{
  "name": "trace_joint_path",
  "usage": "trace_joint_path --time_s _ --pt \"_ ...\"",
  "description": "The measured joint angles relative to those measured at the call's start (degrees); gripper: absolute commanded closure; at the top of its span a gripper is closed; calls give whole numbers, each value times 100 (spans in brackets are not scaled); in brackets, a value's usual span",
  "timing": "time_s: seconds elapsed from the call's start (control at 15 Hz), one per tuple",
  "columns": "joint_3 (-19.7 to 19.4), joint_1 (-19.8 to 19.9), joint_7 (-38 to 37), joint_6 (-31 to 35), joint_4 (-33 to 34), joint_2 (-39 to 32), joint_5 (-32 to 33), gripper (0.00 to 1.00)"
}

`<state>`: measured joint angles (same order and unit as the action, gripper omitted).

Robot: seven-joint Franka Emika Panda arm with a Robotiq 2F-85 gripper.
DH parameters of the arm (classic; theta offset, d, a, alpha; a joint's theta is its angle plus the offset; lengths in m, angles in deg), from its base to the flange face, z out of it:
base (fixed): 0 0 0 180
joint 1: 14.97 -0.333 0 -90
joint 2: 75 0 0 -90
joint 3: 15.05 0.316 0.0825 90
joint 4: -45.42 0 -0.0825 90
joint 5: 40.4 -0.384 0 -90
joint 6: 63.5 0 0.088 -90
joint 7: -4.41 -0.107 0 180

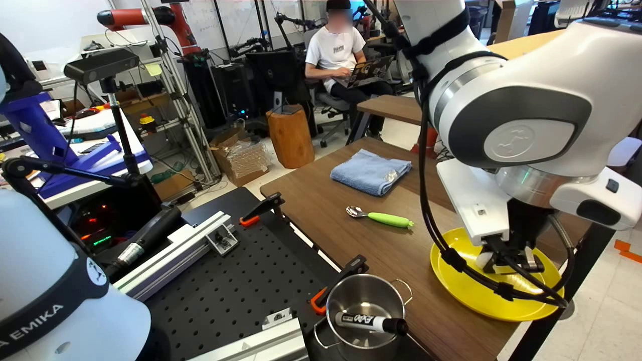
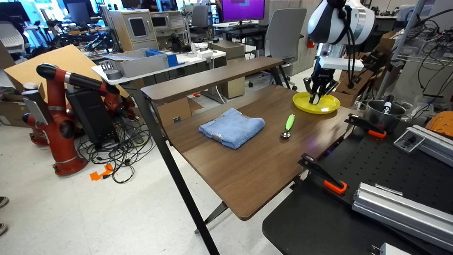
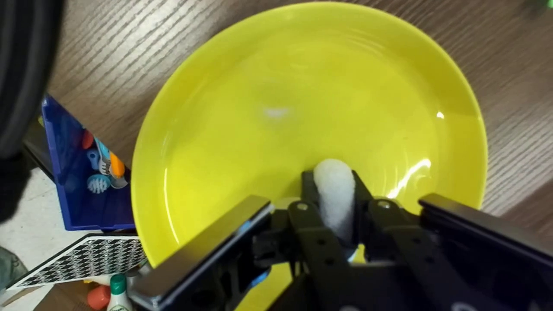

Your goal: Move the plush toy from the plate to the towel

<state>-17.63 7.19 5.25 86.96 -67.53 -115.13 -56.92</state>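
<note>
The plush toy shows as a pale, fuzzy, rounded lump (image 3: 335, 190) in the wrist view; its lower part is dark between the fingers. My gripper (image 3: 332, 183) is shut on it, one black finger on each side. The yellow plate (image 3: 276, 73) lies below. In both exterior views the gripper (image 1: 511, 260) (image 2: 318, 92) is low over the plate (image 1: 461, 288) (image 2: 327, 108). I cannot tell whether the toy touches the plate. The folded blue-grey towel (image 1: 368, 173) (image 2: 231, 128) lies on the brown table, apart from the plate, in both exterior views.
A green-handled utensil (image 1: 390, 219) (image 2: 290, 122) lies on the table between plate and towel. A silver pot (image 1: 362, 291) holding a marker (image 1: 368, 322) stands near the plate. Black-and-orange clamps (image 1: 346, 276) sit at the table edge. A raised brown shelf (image 2: 212, 78) runs behind the towel.
</note>
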Motion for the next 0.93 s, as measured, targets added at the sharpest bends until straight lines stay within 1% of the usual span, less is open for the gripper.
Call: trace_joint_path --time_s 0.13,0.27,0.53,0.73,0.93 --pt "8 -15 0 6 -72 89 0 95" --pt "16 -53 0 16 -293 349 0 95" --pt "40 -276 -33 23 -1080 1327 0 95" --pt "55 -717 -269 28 -1699 2172 2 95" --pt "100 -1400 -781 57 -2131 2845 101 95"
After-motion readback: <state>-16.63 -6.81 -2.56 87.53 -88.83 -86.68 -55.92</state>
